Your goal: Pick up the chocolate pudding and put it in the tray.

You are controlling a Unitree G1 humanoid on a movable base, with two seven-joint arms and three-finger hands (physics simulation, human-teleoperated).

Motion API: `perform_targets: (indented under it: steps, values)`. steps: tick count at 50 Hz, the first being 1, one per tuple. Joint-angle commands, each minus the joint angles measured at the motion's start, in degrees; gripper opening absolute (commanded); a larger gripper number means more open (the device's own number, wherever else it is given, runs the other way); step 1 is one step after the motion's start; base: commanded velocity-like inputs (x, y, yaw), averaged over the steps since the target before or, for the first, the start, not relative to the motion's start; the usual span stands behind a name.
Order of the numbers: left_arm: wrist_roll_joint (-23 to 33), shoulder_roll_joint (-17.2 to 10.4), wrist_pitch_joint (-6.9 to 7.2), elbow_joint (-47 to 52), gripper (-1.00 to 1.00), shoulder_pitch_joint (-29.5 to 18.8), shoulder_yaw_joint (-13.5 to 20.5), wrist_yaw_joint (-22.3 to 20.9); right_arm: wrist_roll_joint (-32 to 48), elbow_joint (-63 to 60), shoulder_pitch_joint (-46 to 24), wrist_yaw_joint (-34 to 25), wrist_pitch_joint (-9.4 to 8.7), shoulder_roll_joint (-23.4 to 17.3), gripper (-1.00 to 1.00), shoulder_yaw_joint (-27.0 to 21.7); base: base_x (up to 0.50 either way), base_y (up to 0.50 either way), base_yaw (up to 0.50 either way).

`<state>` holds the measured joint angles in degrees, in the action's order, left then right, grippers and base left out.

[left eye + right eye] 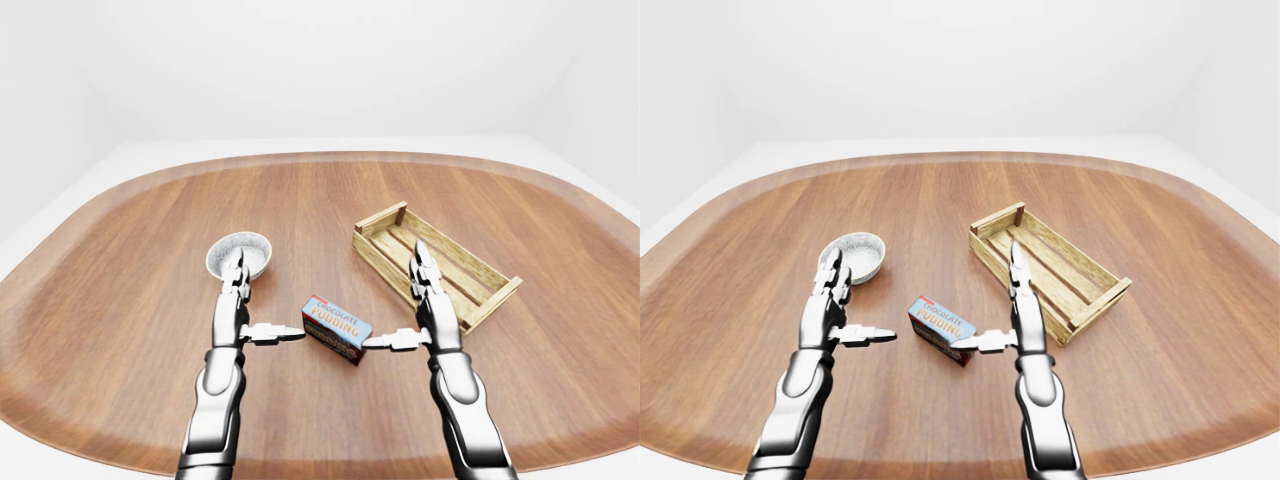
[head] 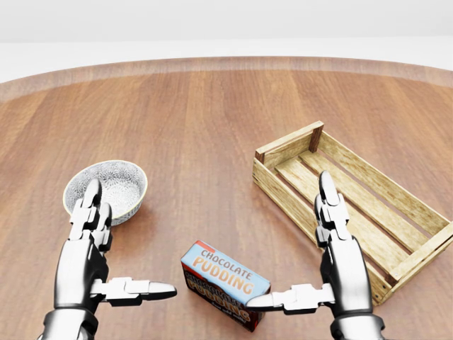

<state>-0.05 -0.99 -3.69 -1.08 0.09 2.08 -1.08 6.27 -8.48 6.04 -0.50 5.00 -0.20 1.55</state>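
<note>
The chocolate pudding (image 2: 225,285) box lies on the wooden table (image 2: 205,120), near the robot, between its two hands. The right hand (image 2: 327,275) is spread wide and holds nothing; its thumb tip is right at the box's right end. Its fingers (image 2: 330,202) point far away. The left hand (image 2: 95,263) is spread too, empty, a little apart from the box. The wooden tray (image 2: 290,202) sits far right. A small bowl (image 2: 106,188) sits far left.
</note>
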Motion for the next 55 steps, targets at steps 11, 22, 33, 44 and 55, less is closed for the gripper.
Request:
perform_targets:
  steps: [11, 22, 33, 44, 55]
  values:
    - [-0.7, 0.0, 0.96, 0.3, 1.0, -0.1, 0.1, -0.2, 3.0, 5.4, -0.5, -0.2, 0.0, 0.2, 1.0, 2.2, 0.0, 0.0, 0.0]
    - [-0.6, 0.0, 1.01, 0.7, 1.0, 0.1, 0.1, -0.3, 3.5, 7.5, -0.5, 0.1, 0.0, 0.4, 1.0, 3.0, 0.0, 0.0, 0.0]
    - [-0.6, 0.0, 0.71, 0.6, 1.0, 0.3, 0.1, -0.4, 4.7, 11.7, -0.9, 0.6, 0.0, 0.5, 1.0, 3.8, 0.0, 0.0, 0.0]
    - [-0.5, 0.0, 0.78, 0.7, 1.0, 0.3, 0.0, -0.4, 5.5, 16.2, -2.1, 1.1, 0.0, 0.6, 1.0, 3.7, 0.0, 0.0, 0.0]
    - [-0.5, 0.0, 0.71, 0.6, 1.0, 0.2, 0.1, -0.4, 6.2, 17.6, -2.4, 1.3, 0.0, 0.7, 1.0, 4.0, 0.0, 0.0, 0.0]
